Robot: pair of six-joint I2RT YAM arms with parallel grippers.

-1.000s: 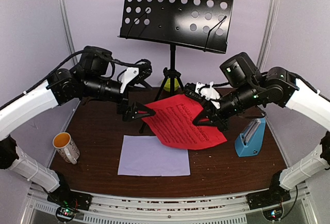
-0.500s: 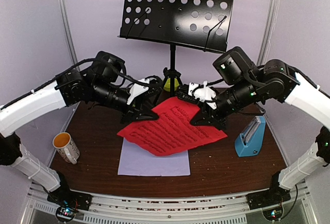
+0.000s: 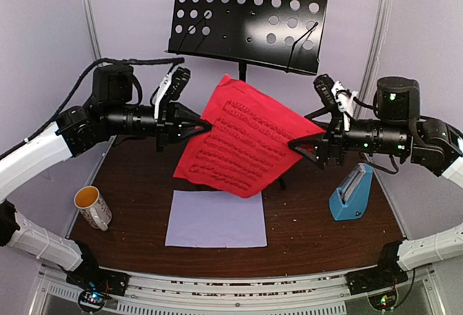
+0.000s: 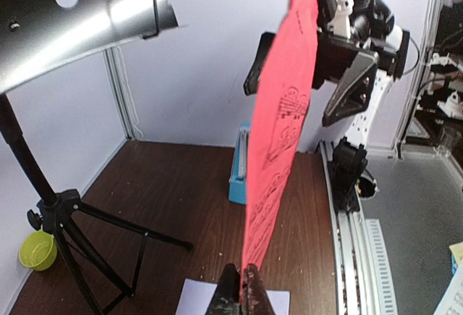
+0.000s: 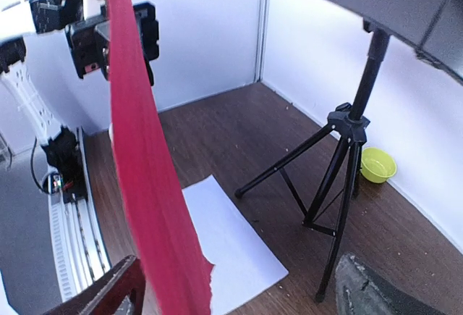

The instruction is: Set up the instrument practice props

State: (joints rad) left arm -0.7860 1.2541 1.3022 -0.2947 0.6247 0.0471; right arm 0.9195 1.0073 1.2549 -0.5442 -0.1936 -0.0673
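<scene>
Grip: left gripper (image 3: 205, 125) clamped on red sheet (image 3: 242, 137) edge, right gripper (image 3: 300, 147) jaws apart. Looks light, floppy, tearable; pinch edges with 2 grippers.

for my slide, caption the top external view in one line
Left gripper holds the red music sheet up before the music stand; right gripper open at its far edge.

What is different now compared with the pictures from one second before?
The red sheet rose higher above the table and now hangs nearly upright in front of the music stand. The left tool closed on its left edge; the right tool opened at the right edge. The white sheet, mug, metronome and music stand stayed in place.
</scene>
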